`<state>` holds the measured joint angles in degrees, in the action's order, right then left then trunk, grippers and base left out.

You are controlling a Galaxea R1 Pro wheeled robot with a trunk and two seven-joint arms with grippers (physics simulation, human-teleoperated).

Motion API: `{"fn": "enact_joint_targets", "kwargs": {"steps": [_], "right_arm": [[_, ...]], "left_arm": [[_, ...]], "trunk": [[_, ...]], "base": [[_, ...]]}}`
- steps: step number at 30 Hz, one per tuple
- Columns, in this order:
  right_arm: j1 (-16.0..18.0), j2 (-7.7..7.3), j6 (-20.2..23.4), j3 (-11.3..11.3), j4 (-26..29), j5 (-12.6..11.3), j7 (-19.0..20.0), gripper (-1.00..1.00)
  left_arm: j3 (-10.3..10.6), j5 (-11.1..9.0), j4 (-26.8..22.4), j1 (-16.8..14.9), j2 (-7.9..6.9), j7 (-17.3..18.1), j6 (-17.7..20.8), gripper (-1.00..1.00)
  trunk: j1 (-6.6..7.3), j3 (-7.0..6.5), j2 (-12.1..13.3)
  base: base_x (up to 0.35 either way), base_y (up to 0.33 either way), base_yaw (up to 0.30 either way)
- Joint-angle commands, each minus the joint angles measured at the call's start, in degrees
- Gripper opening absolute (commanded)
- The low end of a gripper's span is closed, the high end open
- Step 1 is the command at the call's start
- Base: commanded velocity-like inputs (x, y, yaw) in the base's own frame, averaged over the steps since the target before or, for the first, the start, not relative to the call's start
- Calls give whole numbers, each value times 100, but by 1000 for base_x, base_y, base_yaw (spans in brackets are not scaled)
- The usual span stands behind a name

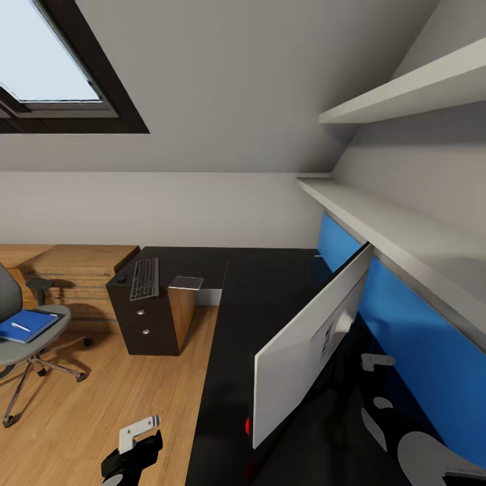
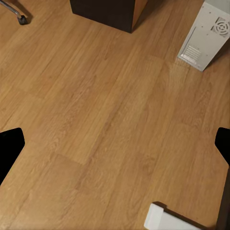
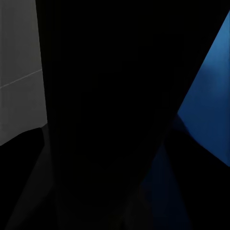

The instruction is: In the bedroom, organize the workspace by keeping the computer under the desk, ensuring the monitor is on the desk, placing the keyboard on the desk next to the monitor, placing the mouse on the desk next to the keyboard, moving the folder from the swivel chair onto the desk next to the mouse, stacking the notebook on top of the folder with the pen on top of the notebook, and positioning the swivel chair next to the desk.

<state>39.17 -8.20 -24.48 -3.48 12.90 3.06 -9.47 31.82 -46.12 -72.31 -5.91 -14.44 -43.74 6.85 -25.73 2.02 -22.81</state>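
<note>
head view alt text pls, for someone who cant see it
A glossy black L-shaped desk holds a tilted monitor showing its silver-white back, with a keyboard, mouse and grey notebook at its far end. At left, a grey swivel chair carries a blue folder on the wood floor.

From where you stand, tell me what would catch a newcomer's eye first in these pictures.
The monitor dominates the head view, standing on the glossy black desk with its silver-white back toward the camera, in front of a bright blue wall panel. To the left, the blue folder lies on the grey swivel chair, a white pen on top. The keyboard sits on the desk's far wing.
</note>
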Motion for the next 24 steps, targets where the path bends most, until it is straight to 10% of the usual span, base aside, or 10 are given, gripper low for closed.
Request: {"fn": "enact_joint_targets", "kwargs": {"steps": [1,24], "right_arm": [[3,-4,-48,40,-24,-104,-19,-100],[3,2,-48,40,-24,-104,-19,-100]], "left_arm": [[9,-11,-11,-7,-6,-38,32,100],[10,-16,-6,-7,-6,-38,50,100]], "trunk": [[-5,15,-11],[-5,15,-11]], "base": [[5,0,0],[53,-35,0]]}}
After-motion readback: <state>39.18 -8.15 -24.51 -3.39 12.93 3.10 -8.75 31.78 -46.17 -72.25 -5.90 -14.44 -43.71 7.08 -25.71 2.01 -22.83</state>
